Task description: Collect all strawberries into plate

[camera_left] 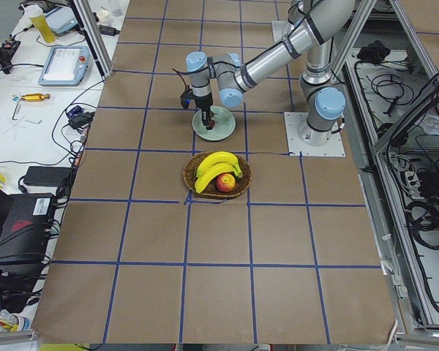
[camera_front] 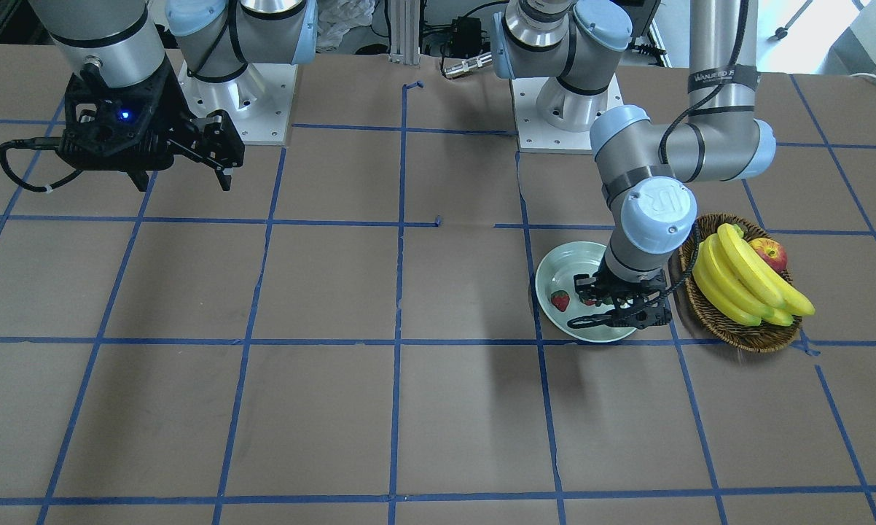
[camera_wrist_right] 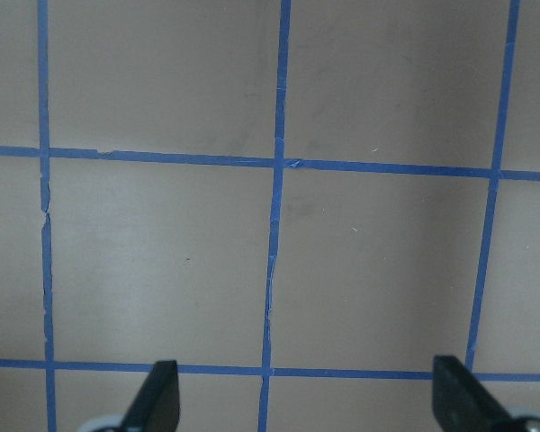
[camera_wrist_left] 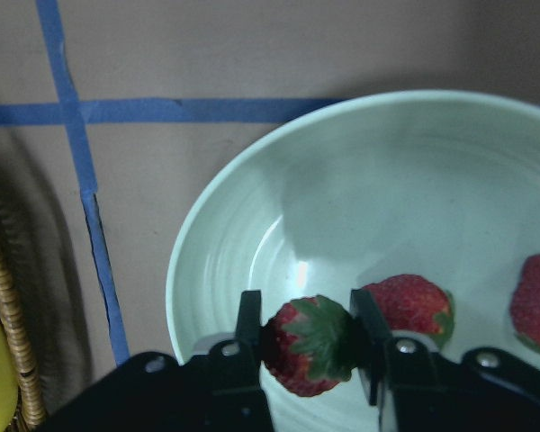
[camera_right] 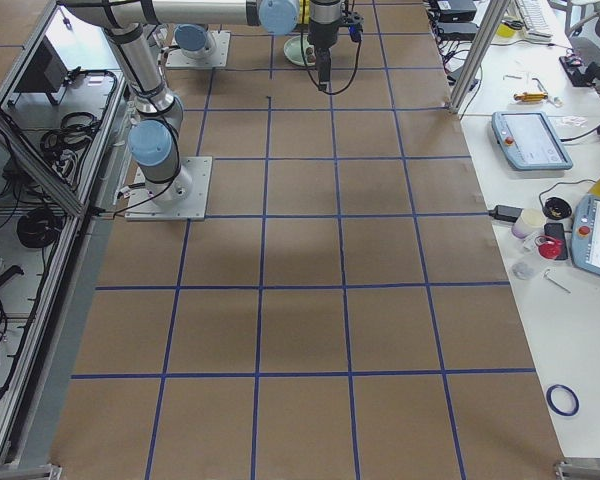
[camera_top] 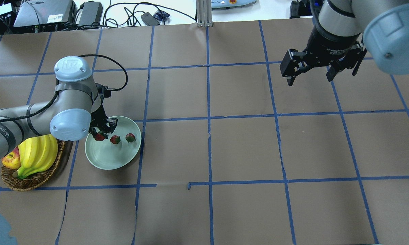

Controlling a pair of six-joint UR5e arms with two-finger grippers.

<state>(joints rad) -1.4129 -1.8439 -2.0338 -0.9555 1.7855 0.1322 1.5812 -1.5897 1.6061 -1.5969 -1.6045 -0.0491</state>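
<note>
**Three strawberries (camera_top: 115, 139) in the mint plate (camera_top: 112, 160), one gripped by the left claw (camera_wrist_left: 308, 340)**

All three small and red with green caps, inside the plate's rim, in a row across it. Two lying loose on the plate's floor, near each other. Third one, the held strawberry (camera_wrist_left: 308, 349), pinched between the left claw's two fingers (camera_wrist_left: 248, 326), leafy cap turned toward the wrist camera. Cannot tell whether touching the plate. Left claw closed only to the berry's width, low over the plate's side nearest the wicker basket (camera_top: 31, 183).

Plate resting on the brown papered surface (camera_top: 242, 146), on the robot's left. Basket just beside it, holding a bunch of yellow bananas (camera_top: 37, 153) and a red-yellow apple (camera_top: 10, 162).

Right claw (camera_top: 310, 77) well apart, raised above the surface on the robot's right, fingers spread wide, gripping nothing.
</note>
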